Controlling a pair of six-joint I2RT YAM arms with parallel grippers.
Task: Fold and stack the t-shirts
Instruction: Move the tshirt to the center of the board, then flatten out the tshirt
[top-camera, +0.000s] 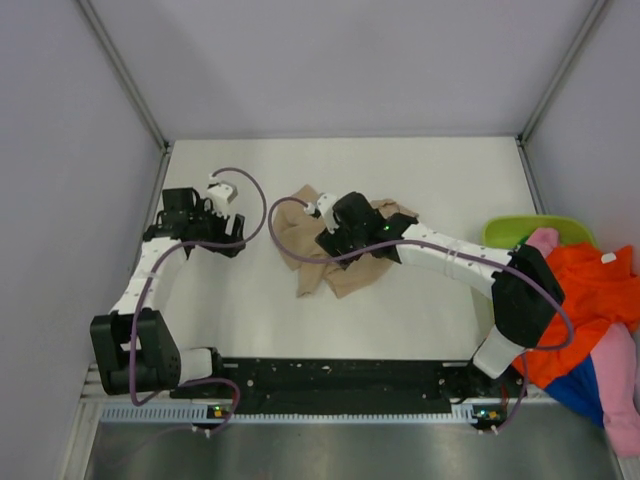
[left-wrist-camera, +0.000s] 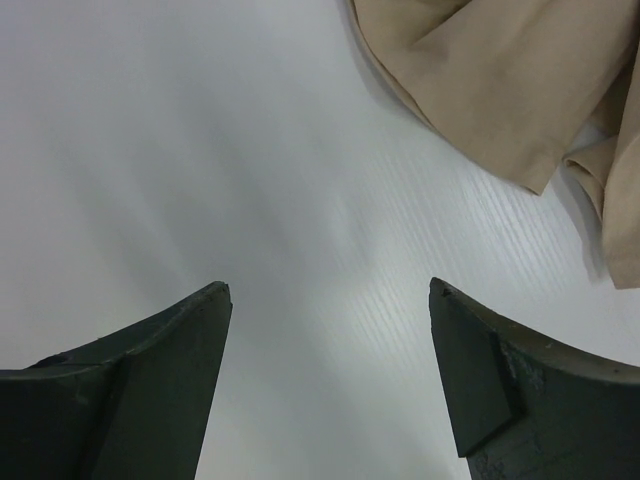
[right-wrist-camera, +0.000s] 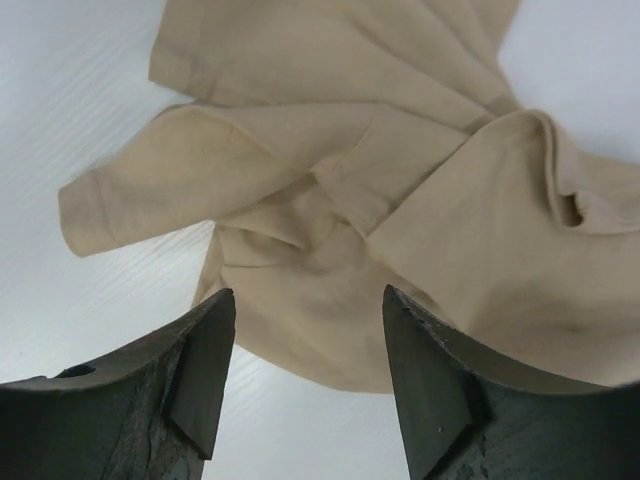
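The tan t-shirt (top-camera: 325, 270) lies crumpled in the middle of the table. My right gripper (top-camera: 330, 240) hovers over it, open; in the right wrist view the shirt (right-wrist-camera: 330, 150) fills the frame and its near edge lies between the open fingertips of the gripper (right-wrist-camera: 308, 295). My left gripper (top-camera: 226, 245) is open and empty over bare table left of the shirt; the left wrist view shows the gripper (left-wrist-camera: 328, 290) and the shirt (left-wrist-camera: 500, 80) at the top right. The orange t-shirt (top-camera: 590, 290), pink t-shirt (top-camera: 620, 370) and blue t-shirt (top-camera: 585, 385) are heaped at the right edge.
A lime-green basket (top-camera: 520, 228) stands at the right side under the heap of shirts. Grey walls close in the table's left, back and right. Purple cables loop above both wrists.
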